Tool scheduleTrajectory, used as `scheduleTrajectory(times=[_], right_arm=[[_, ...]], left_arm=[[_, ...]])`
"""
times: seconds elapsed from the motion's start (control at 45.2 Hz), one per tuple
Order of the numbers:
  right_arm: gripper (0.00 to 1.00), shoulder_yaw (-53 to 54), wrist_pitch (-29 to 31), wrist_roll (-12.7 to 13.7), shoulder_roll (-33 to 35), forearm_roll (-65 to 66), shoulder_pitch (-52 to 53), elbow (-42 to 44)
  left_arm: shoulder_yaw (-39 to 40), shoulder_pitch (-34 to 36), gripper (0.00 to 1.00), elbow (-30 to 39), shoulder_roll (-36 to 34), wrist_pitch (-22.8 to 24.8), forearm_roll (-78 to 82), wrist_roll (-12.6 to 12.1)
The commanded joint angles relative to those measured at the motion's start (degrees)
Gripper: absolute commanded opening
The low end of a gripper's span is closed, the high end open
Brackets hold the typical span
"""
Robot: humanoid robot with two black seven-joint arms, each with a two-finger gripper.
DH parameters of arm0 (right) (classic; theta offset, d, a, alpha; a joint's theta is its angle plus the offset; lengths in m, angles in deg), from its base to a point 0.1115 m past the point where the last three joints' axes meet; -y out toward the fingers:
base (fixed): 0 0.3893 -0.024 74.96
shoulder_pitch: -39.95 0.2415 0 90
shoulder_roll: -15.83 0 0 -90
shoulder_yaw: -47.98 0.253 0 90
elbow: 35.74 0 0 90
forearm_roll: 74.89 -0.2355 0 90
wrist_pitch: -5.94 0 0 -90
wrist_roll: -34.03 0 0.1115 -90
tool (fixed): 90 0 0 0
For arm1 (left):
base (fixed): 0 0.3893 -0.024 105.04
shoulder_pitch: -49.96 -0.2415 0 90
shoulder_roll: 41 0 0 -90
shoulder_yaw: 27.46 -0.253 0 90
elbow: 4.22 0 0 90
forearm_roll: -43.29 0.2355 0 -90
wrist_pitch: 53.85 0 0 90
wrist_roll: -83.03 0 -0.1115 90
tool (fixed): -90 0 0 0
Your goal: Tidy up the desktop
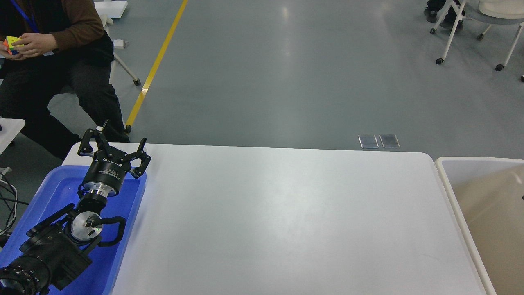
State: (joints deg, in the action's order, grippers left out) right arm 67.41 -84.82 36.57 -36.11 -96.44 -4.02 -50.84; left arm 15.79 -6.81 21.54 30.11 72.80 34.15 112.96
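Where the left arm came in from the lower left corner, reached forward over the blue tray (pixel 131 205) and ended in the left gripper (pixel 121 144), fingers spread wide apart and holding nothing, one finger (pixel 86 141) raised past the tray's far edge and the other (pixel 141 157) above its far right corner. Lay at the left end of the desktop (pixel 278 217), that tray, its inner floor bare where visible, much of it hidden under the arm's black body and silver joint. Filled the middle and lower part of the view, the white desktop, smooth and faintly glossy, rounded at its far corners, nothing resting on its open surface. Stood just beside the desktop's right edge, a beige-white bin (pixel 444 180), only partly in view, contents impossible to tell. Showed no sign of the right arm or its gripper anywhere in view. Beyond the desktop, grey floor with a yellow line (pixel 157 65) running away to the top, two small metal floor plates (pixel 378 141) near the far edge, and white wheeled chairs (pixel 470 28) at the top right. Sat at the top left, a person (pixel 61 61) in dark clothes, both hands on a coloured puzzle cube (pixel 12 44).
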Motion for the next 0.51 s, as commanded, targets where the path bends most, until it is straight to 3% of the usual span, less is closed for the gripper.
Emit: scheduleTrajectory(times=[0.0, 0.066, 0.243, 0.486], right_arm=[[1.00, 11.67, 7.96, -0.26, 0.61, -0.07, 3.37, -3.44], [1.00, 14.40, 9.81, -0.70, 0.43, -0.07, 3.46, -5.72], [1.00, 18.18, 14.20, -5.53, -0.27, -0.07, 3.72, -13.72], [1.00, 21.26, 19.66, -5.45, -7.99, 0.01, 5.03, -19.35]], left_arm=[[0.00, 0.00, 1.00, -0.01, 0.00, 0.00, 0.00, -0.04], [0.00, 0.00, 1.00, -0.01, 0.00, 0.09, 0.00, -0.04], [0.00, 0.00, 1.00, -0.01, 0.00, 0.00, 0.00, 0.05], [-0.09, -0.09, 1.00, -0.01, 0.00, 0.00, 0.00, 0.05]])
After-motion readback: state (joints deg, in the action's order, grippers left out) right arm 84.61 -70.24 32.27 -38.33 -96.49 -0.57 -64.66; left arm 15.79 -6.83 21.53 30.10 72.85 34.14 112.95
